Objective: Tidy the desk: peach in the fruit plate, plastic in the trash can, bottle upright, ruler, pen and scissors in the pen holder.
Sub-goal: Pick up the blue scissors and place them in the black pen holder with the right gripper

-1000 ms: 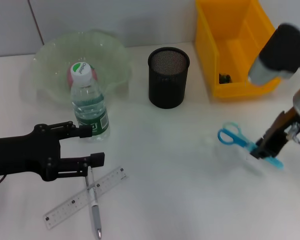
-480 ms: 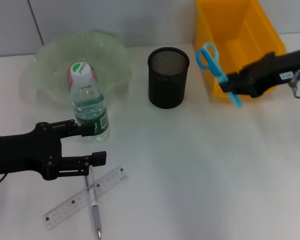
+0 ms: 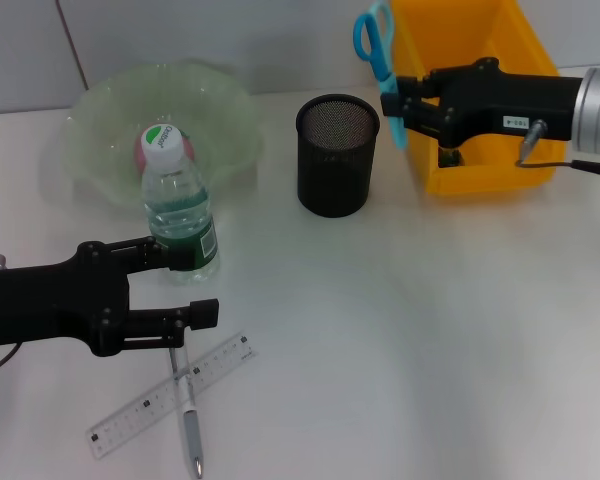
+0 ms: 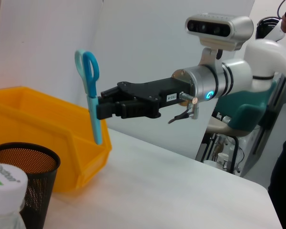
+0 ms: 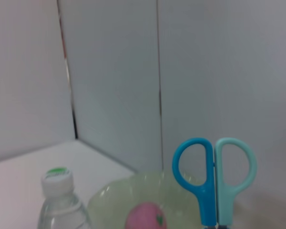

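Now the blue-handled scissors [image 3: 378, 45] are standing upright, loops up, clamped in the right end effector [image 3: 394, 100] at upper centre, beside the black mesh pen holder [image 3: 337, 155]; half a second ago they were over the yellow bin [image 3: 470, 95]. Lower left, the left end effector [image 3: 185, 285] is hanging apart near the bottle [image 3: 180, 210].

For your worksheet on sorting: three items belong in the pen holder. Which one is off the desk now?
The scissors, held upright in the right gripper near the pen holder. The ruler and pen lie crossed on the desk.
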Controlling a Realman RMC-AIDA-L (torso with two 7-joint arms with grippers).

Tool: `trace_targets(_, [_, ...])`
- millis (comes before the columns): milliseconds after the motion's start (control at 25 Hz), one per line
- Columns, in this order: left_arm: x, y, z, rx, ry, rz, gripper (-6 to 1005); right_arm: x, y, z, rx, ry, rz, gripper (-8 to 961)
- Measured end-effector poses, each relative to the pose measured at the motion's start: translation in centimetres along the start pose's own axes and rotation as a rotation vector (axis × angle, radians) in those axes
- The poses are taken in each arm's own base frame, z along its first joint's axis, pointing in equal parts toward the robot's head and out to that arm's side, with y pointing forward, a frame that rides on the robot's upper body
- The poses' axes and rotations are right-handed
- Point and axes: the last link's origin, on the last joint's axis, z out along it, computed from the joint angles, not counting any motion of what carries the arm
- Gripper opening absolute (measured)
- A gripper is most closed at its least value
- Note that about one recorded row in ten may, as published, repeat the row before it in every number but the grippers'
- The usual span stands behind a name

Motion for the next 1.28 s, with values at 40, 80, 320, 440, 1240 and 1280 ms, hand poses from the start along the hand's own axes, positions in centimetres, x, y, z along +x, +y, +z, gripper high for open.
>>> trace_targets(40, [0.0, 0.0, 0.0, 0.000, 0.000, 0.000, 815, 0.0, 0.0, 0.0, 0.000, 0.000, 0.000, 234])
trace_targets(80, [0.0, 0.0, 0.0, 0.000, 0.000, -0.003, 815, 0.3, -0.2, 0.3, 0.019, -0.031, -0.009, 236])
trace_targets(320, [0.0, 0.0, 0.0, 0.000, 0.001, -0.008, 814, 1.1, -0.6, 2.1, 0.063, -0.101, -0.032, 249])
trace_targets(440, [0.0, 0.0, 0.0, 0.000, 0.001, -0.008, 814, 1.3, -0.7, 2.6, 0.073, -0.115, -0.046, 255])
trace_targets(1240, [-0.1, 0.1, 0.2, -0.009, 0.001, -0.001, 814, 3.8, -0.8, 5.9, 0.135, -0.036, -0.019, 297])
trace_targets(1280, [-0.1, 0.1, 0.2, -0.010, 0.000, -0.001, 814, 3.9, -0.7, 6.0, 0.134, -0.035, -0.020, 299])
